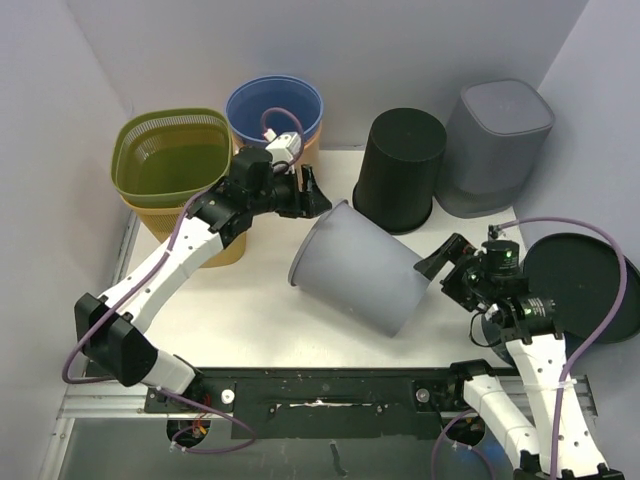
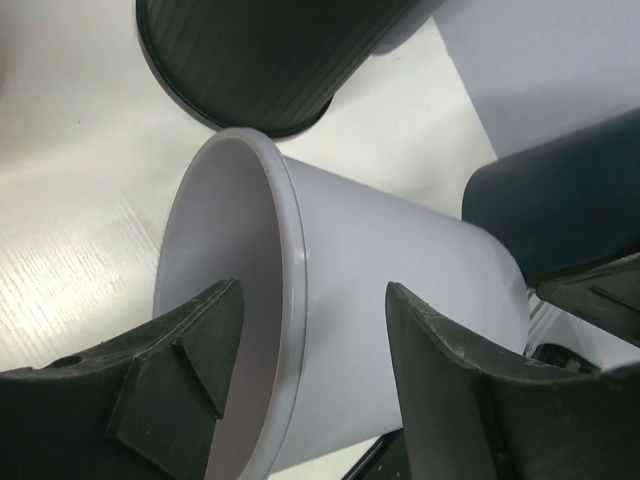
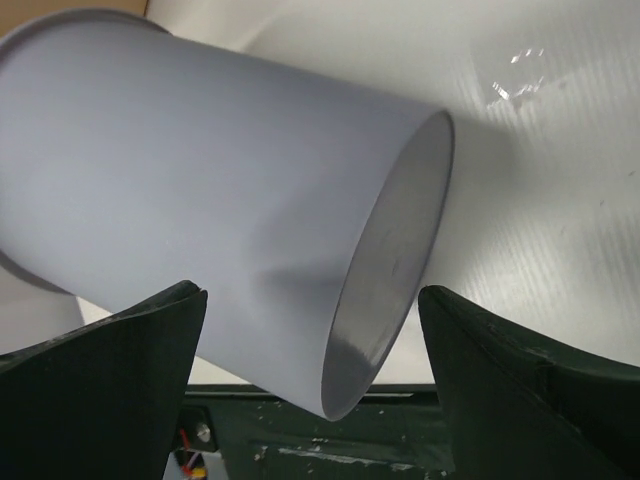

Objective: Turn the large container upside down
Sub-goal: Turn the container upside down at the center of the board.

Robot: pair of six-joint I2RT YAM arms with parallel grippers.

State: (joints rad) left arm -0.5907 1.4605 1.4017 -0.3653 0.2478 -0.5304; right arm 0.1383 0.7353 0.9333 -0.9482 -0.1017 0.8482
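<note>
At far left, an olive-green mesh basket [image 1: 170, 155], nested in a yellow one [image 1: 228, 250]; just right of it, at the far wall, a blue bucket [image 1: 275, 105]. Next, the left gripper [image 2: 312, 305]: released, fingers apart on either side of the rim of the large container [image 1: 365, 270], without clamping it. In the middle of the white table [image 1: 250, 300], lies on its side, light grey, mouth toward the far left, base toward the near right. Behind it, a black bin [image 1: 400, 165] standing upside down, then a grey bin [image 1: 495, 145] beside. At the base end, the right gripper [image 3: 312, 295]: wide apart, holding nothing. At far right, a black round lid [image 1: 585, 285].
</note>
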